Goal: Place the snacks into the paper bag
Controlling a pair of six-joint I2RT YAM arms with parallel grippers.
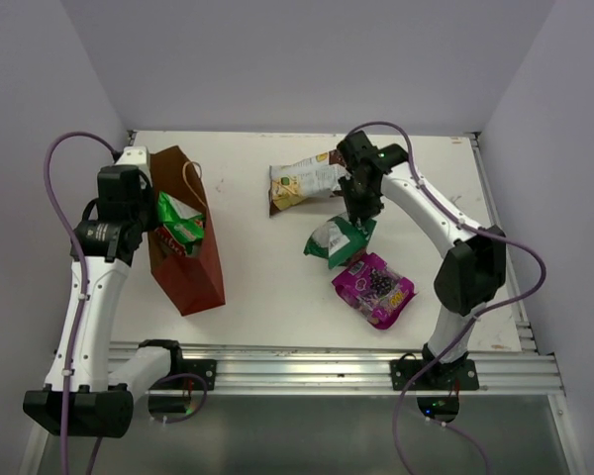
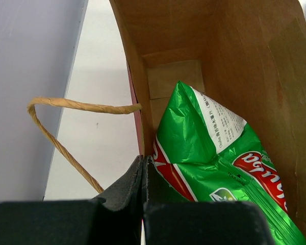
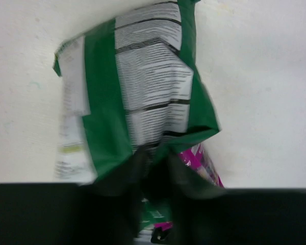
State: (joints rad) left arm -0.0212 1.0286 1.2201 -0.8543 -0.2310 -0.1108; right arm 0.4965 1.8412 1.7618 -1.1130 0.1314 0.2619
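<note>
- Left gripper (image 1: pixel 142 220) is standing at the left rim of the paper bag (image 1: pixel 193 277). In the left wrist view its jaws are pressing fully together, with the bag's thin wall edge running down between them, so it is pinching the rim.
- The paper bag is standing upright on the left part of the table (image 1: pixel 267 297), its mouth open to the camera above. One tan cord handle (image 2: pixel 81 106) is looping out over the table outside the rim.
- The bright green bag (image 2: pixel 209 153) with the red logo is lying inside the paper bag, leaning against the inner wall, just beside the left gripper's fingers (image 2: pixel 127 189).
- Right gripper (image 1: pixel 361 216) is reaching down over the table's middle, at the upper right corner of the dark green bag (image 1: pixel 337 240). In the right wrist view its jaws are narrowing onto that bag's near edge, and the foil is bunching between them. The view is blurred, so whether the packet is lifting clear of the table I cannot tell.
- The cream-and-brown chip bag (image 1: pixel 305 183) is lying flat on the table, just behind the right gripper.
- The purple packet (image 1: pixel 374 289) is lying flat in front of the dark green bag, touching or overlapping its near edge.
- Three snacks are sitting outside the paper bag, one inside.
</note>
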